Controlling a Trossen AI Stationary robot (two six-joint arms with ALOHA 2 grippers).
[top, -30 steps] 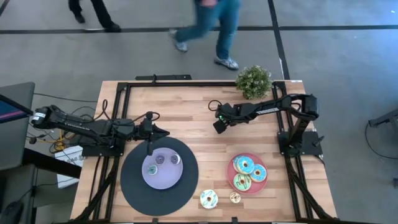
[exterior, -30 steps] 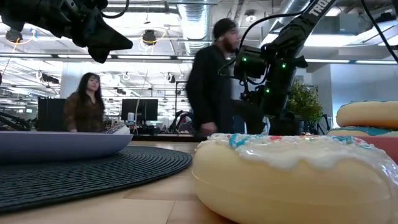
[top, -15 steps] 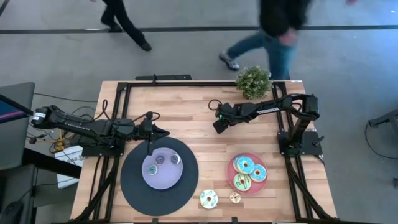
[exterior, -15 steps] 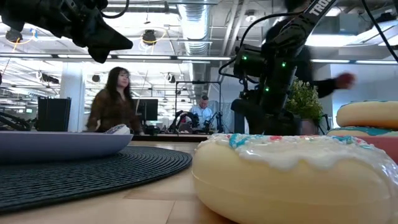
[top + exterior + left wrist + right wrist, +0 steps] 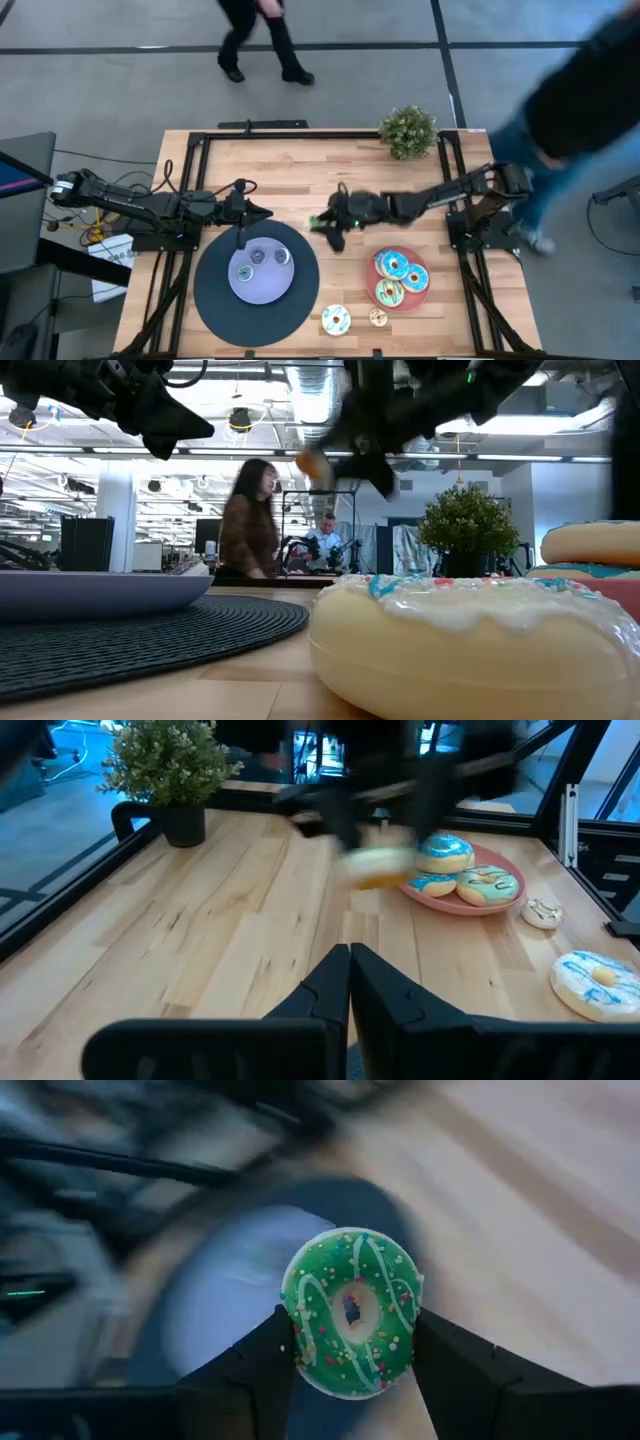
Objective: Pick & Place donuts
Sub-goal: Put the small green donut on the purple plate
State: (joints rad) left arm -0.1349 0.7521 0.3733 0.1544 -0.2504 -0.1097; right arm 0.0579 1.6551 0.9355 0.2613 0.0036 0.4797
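Green-iced donut [image 5: 352, 1312] sits clamped between your right gripper [image 5: 352, 1342] fingers, ring standing on edge with its iced, sprinkled face and hole turned back toward the wrist, above the wood beside the black disc [image 5: 257, 283]. Beyond it you see a blurred lavender plate [image 5: 225, 1305]. Your left gripper [image 5: 349, 982] hangs clenched and empty over the disc's far edge.

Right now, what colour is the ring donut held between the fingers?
Green icing with white drizzle and sprinkles on the toy ring donut; clearest in the right wrist view.
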